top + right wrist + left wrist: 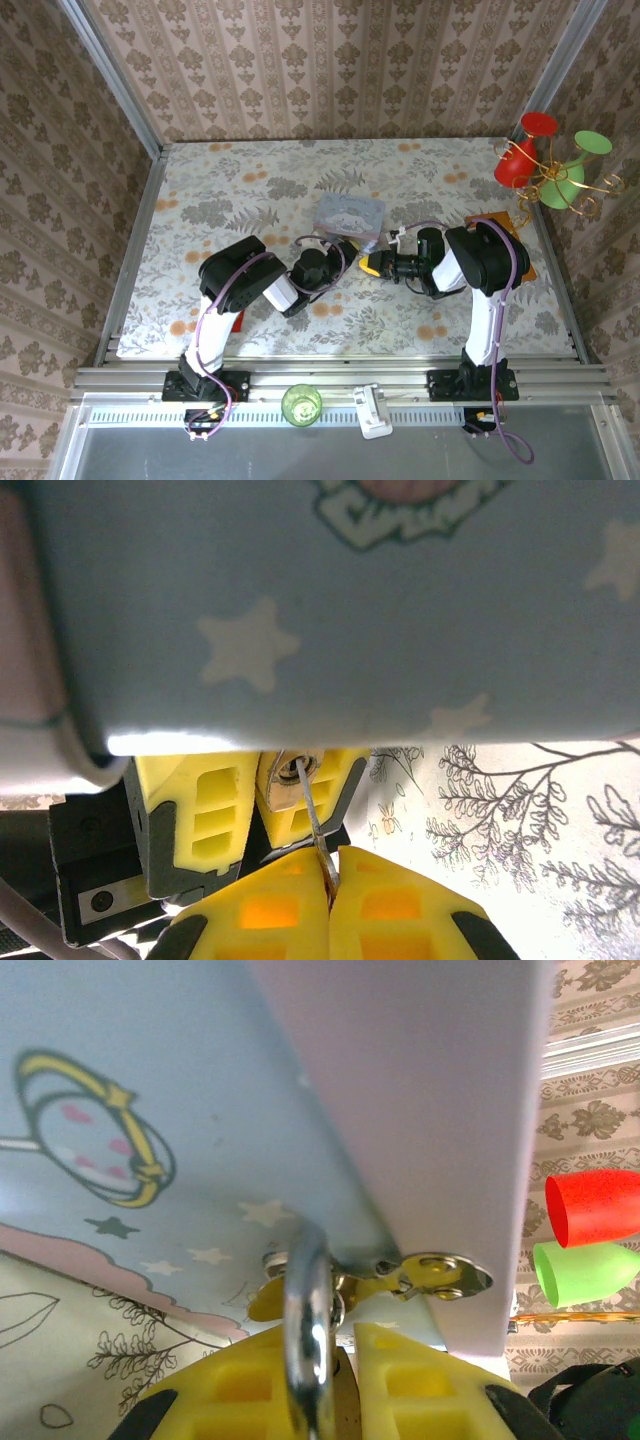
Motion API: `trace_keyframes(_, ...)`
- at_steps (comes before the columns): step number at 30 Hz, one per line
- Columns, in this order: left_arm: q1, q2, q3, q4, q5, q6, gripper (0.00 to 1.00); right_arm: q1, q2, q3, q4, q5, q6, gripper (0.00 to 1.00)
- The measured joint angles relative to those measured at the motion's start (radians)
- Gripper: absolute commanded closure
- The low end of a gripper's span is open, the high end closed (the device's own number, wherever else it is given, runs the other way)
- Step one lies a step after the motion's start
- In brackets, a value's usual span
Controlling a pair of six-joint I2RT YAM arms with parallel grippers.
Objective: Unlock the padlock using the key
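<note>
The brass padlock [284, 781] hangs by its silver shackle [308, 1315] from the hasp [440, 1275] of the pale blue tin [348, 215]. My left gripper [342, 1385] is shut on the padlock's body, its yellow fingers [195, 815] on either side. In the top view the left gripper [347, 252] and the right gripper [371, 264] meet just in front of the tin. My right gripper [332, 885] is shut on the thin key [313, 815]. The key's blade reaches up to the keyhole in the padlock's underside, its tip at or in the hole.
Red and green cones on a gold wire stand [548, 165] sit at the back right. An orange-brown square [522, 238] lies under the right arm. A green cup [301, 403] and a white piece [374, 410] rest on the near rail.
</note>
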Motion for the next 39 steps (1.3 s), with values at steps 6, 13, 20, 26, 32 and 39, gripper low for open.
trace_keyframes(6, -0.002, 0.000, 0.003, -0.013, -0.005, 0.000, 1.00, 0.004, -0.014, 0.013, -0.061, 0.002, -0.031, 1.00)
trace_keyframes(13, -0.008, 0.005, 0.026, -0.046, -0.011, -0.007, 1.00, -0.005, -0.056, 0.046, -0.247, 0.007, -0.132, 1.00)
trace_keyframes(20, -0.017, 0.007, 0.031, -0.055, -0.002, -0.007, 1.00, -0.038, -0.076, 0.089, -0.423, -0.034, -0.213, 1.00)
trace_keyframes(26, -0.019, 0.008, 0.031, -0.068, 0.008, -0.007, 1.00, -0.043, -0.092, 0.111, -0.540, -0.036, -0.253, 1.00)
trace_keyframes(32, -0.021, 0.009, 0.034, -0.069, 0.015, -0.007, 1.00, -0.052, -0.096, 0.120, -0.578, -0.053, -0.256, 1.00)
trace_keyframes(39, -0.021, 0.016, 0.043, -0.068, 0.023, -0.008, 1.00, -0.029, -0.157, 0.096, -0.607, 0.016, -0.252, 1.00)
